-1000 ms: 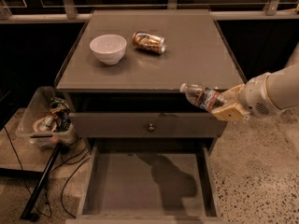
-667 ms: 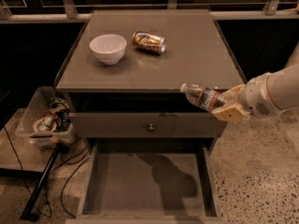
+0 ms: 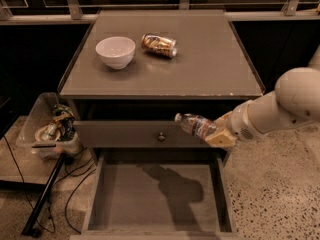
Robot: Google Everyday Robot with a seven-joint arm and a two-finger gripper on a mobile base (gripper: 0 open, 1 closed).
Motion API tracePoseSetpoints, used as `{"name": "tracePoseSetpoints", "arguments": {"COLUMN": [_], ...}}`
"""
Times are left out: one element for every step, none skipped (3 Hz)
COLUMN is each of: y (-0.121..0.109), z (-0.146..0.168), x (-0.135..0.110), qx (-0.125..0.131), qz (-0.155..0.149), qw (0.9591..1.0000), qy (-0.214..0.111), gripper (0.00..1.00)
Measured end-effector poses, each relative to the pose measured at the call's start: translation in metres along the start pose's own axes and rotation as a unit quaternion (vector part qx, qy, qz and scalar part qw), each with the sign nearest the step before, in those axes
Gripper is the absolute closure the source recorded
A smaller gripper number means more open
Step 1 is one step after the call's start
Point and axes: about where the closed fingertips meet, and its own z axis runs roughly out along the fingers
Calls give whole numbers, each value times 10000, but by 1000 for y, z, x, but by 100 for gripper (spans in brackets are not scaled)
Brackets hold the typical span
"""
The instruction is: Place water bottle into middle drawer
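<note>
The hand (image 3: 218, 133) hung by the cabinet's right front, clenched round the base end of the bottle (image 3: 193, 124). The bottle lay nearly level with its cap pointing left, held in the air above the open drawer (image 3: 125, 199) and just in front of the knobbed drawer front (image 3: 130, 134). It did not appear to touch either. It looked light, thin-walled and smooth, likely to dent or slip under a hard squeeze, so a moderate hold round the ribbed body seemed the safest. On the tabletop (image 3: 210, 69) beyond sat a bowl (image 3: 115, 51) and a can (image 3: 159, 45), well apart from the hand.
</note>
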Motion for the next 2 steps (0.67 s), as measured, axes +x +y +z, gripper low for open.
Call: {"name": "tracePoseSetpoints", "arguments": {"y": [7,18], "z": [64,98], "x": [27,43], "qx": [-307,-410], "qz": [131,84], "qw": [9994,9991], "qy": [135,19], "gripper": [100,100]}}
